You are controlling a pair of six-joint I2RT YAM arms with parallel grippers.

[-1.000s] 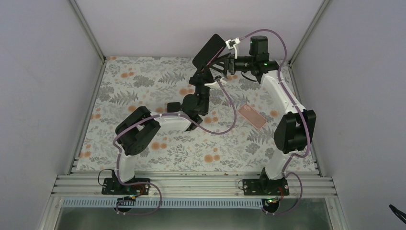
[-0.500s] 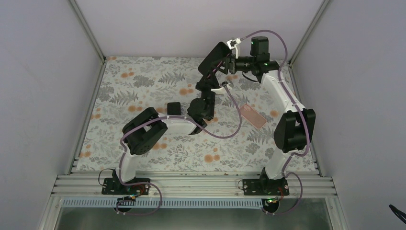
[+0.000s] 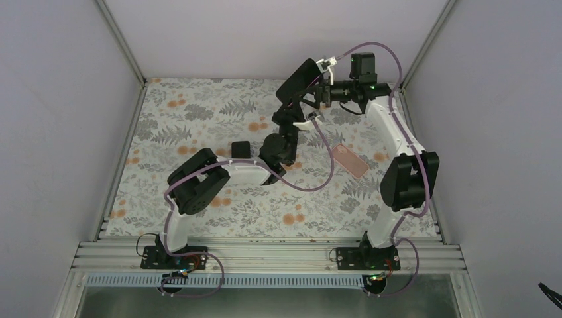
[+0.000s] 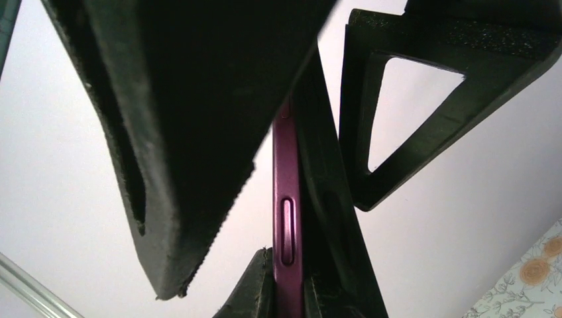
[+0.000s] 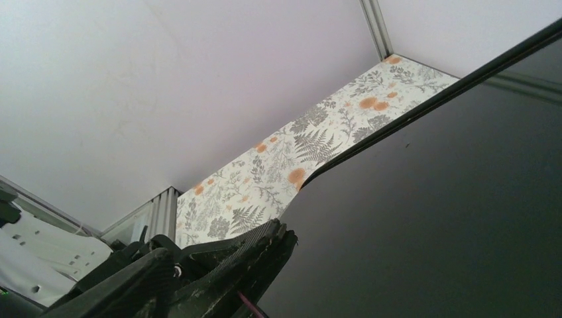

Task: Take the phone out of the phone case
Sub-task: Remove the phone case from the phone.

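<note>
Phone (image 3: 299,77) is up in the air above the far middle of the tabletop (image 3: 199,112), tilted, dark face toward the top camera, out of the case (image 3: 349,160). Case is pink and lies flat on the tabletop right of centre, well apart from the phone, with nothing touching it. Left arm reaches up from its base and the left pincer (image 3: 292,105) is clamped on the phone's lower end. Left wrist view shows the phone edge-on (image 4: 286,218): a magenta rim with a long side button, pinched between dark fingers (image 4: 260,295) at the bottom of the frame. Right arm comes in from the far right, with the right pincer (image 3: 317,82) at the phone's right long edge, near its lower end. In the left wrist view two big dark fingers stand either side of the phone, one with a triangular cutout (image 4: 424,99). Cannot tell whether that pincer is squeezing the phone or only straddling it. Right wrist view is mostly the phone's black screen, with a strip of floral tabletop and the grey wall behind. A dark pincer sits at the screen's lower-left edge; cannot tell whose. A small black block (image 3: 240,150) sits on the tabletop near the left arm's elbow, not touched.
</note>
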